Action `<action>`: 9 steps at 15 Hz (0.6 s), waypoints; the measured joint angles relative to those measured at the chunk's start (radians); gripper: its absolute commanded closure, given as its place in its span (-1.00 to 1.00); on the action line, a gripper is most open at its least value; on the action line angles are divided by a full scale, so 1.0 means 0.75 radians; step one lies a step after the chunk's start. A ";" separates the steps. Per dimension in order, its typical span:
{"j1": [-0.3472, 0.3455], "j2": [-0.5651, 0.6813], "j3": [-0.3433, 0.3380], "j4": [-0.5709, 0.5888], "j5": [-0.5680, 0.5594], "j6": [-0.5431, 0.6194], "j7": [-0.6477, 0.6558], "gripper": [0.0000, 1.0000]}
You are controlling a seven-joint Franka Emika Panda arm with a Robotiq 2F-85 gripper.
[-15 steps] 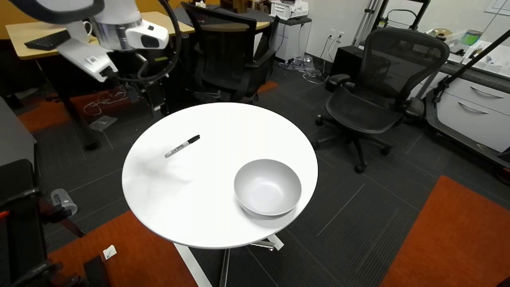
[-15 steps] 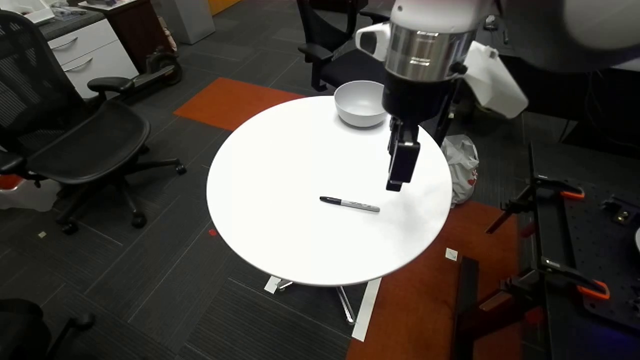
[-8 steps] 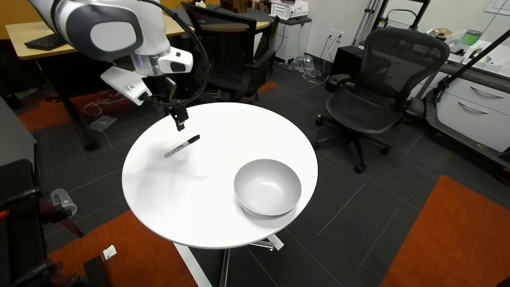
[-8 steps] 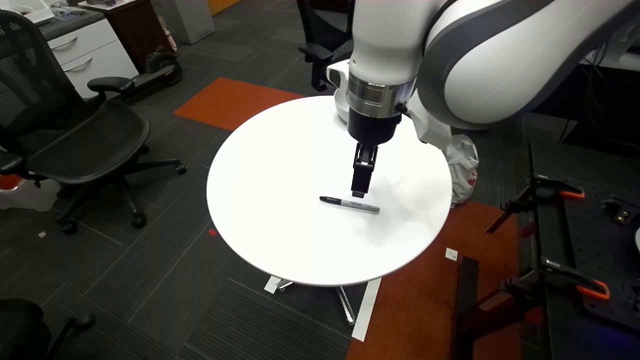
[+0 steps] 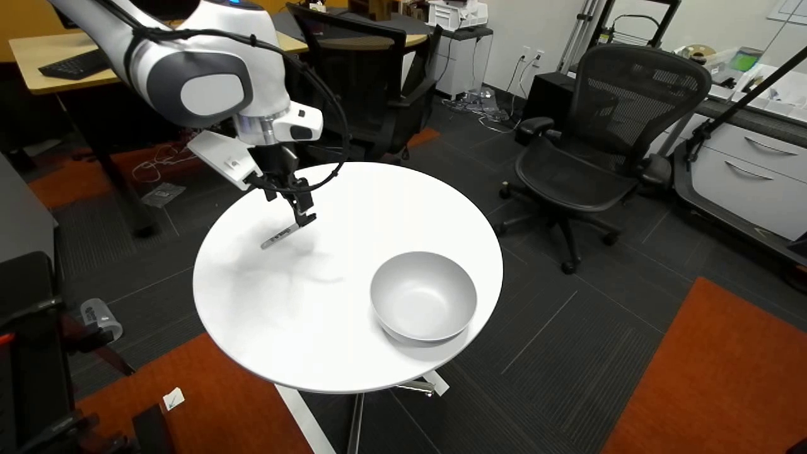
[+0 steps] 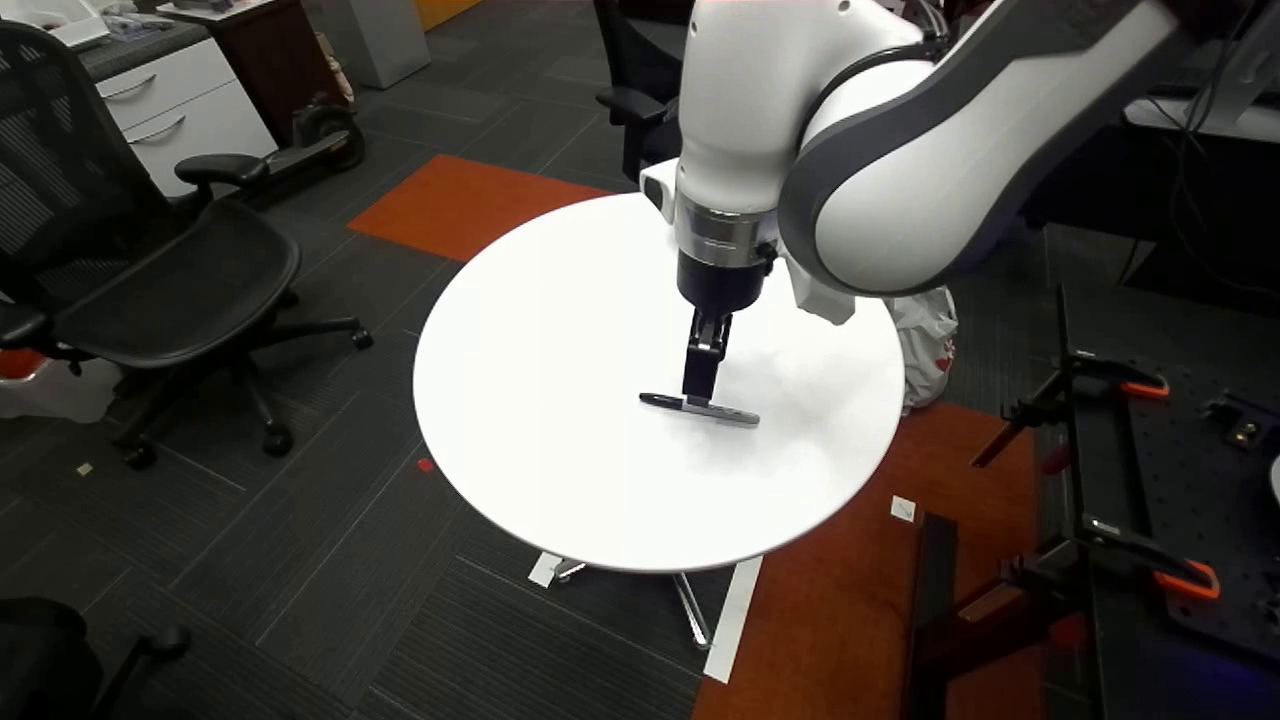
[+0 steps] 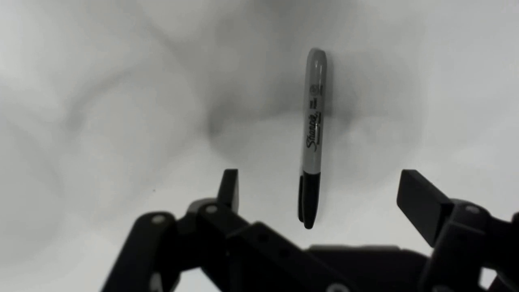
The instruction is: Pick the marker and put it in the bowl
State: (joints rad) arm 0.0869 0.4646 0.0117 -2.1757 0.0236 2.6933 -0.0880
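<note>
The marker (image 5: 277,238), grey-white with a black cap, lies flat on the round white table (image 5: 315,347). It also shows in an exterior view (image 6: 738,414) and in the wrist view (image 7: 314,121). My gripper (image 5: 305,219) is low over the marker's cap end and hides part of it. In the wrist view the gripper (image 7: 317,190) is open and empty, with one finger on each side of the cap and gaps to both. The fingers also show in an exterior view (image 6: 698,396). The light grey bowl (image 5: 423,297) stands upright near the table's edge; the arm hides it in an exterior view.
A black mesh chair (image 5: 586,139) stands beside the table, and another black chair (image 5: 359,82) stands behind it. A desk (image 5: 38,50) with a keyboard is behind the arm. A black bench with orange-tipped clamps (image 6: 1180,400) stands apart from the table.
The arm has swung in over the table and come down, bringing the gripper from beside and above the marker to around its cap end. The marker and bowl have not moved.
</note>
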 measured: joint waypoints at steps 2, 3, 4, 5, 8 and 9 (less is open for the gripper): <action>0.000 0.030 0.005 0.018 0.000 0.000 0.000 -1.00; 0.000 0.044 0.007 0.027 0.000 0.000 0.000 -1.00; 0.000 0.058 0.010 0.036 0.000 0.000 0.000 -1.00; 0.000 0.070 0.011 0.046 0.000 0.000 0.000 -1.00; 0.000 0.107 0.012 0.073 0.000 0.000 0.000 -1.00; 0.000 0.118 0.012 0.083 0.000 0.000 0.000 -1.00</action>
State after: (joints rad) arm 0.0872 0.5529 0.0206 -2.1138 0.0235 2.6933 -0.0880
